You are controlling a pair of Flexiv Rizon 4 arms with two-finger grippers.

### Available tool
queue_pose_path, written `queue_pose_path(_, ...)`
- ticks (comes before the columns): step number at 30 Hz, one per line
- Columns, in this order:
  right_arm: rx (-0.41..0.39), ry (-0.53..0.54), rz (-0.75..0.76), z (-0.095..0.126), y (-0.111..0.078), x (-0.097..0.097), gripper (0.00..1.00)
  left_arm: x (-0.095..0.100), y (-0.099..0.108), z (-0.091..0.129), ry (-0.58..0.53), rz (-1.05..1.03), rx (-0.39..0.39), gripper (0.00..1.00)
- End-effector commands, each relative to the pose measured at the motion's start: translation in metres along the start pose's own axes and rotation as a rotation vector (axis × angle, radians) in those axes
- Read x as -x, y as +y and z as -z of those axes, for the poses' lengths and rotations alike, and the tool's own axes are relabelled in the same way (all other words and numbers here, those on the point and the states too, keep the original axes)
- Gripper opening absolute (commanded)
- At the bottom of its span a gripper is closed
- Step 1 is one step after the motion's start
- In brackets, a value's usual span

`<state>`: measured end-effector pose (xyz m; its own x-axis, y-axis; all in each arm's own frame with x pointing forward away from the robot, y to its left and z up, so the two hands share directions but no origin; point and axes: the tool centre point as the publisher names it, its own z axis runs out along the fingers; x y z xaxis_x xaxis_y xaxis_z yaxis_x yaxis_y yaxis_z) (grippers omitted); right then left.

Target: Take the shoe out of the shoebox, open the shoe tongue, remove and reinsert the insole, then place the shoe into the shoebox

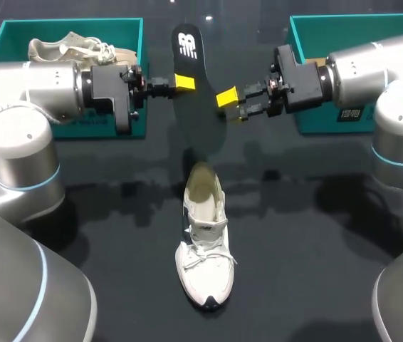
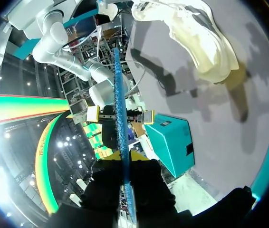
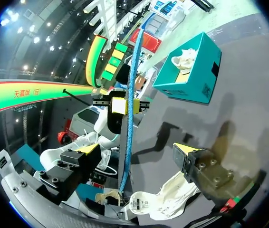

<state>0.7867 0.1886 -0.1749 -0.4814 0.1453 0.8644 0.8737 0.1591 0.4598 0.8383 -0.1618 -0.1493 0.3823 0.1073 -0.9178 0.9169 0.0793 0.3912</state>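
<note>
The left gripper (image 1: 184,82) is clamped on the black insole (image 1: 186,50), holding it roughly flat above the table (image 1: 315,235). The right gripper (image 1: 228,105) sits just beside it, fingers spread wide either side of the insole without touching. The white shoe (image 1: 203,242) lies on the table below, outside both boxes.

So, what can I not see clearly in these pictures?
Right shoebox interior: head view, mostly covered by the right arm.
Left gripper, far finger: head view, behind the insole.
Insole's flat faces: both wrist views, seen edge-on only.
</note>
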Motion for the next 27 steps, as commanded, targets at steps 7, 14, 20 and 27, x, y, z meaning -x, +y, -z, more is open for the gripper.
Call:
queue_pose_path(7, -0.043, -0.007, -0.031, -0.019, 0.014, 0.006, 0.99, -0.011, -0.003, -0.005, -0.03, -0.058, -0.01, 0.0)
queue_pose_path(14, -0.041, -0.006, -0.019, -0.025, 0.011, 0.008, 0.56, -0.013, -0.002, -0.006, -0.037, -0.051, 0.001, 0.0)
queue_pose_path(20, -0.035, -0.005, 0.01, -0.03, 0.006, 0.007, 0.48, -0.014, 0.0, -0.007, -0.032, -0.032, 0.009, 0.0)
queue_pose_path(27, -0.038, -0.001, 0.021, -0.034, 0.005, 0.006, 0.4, -0.014, 0.0, -0.012, -0.029, -0.037, 0.006, 0.0)
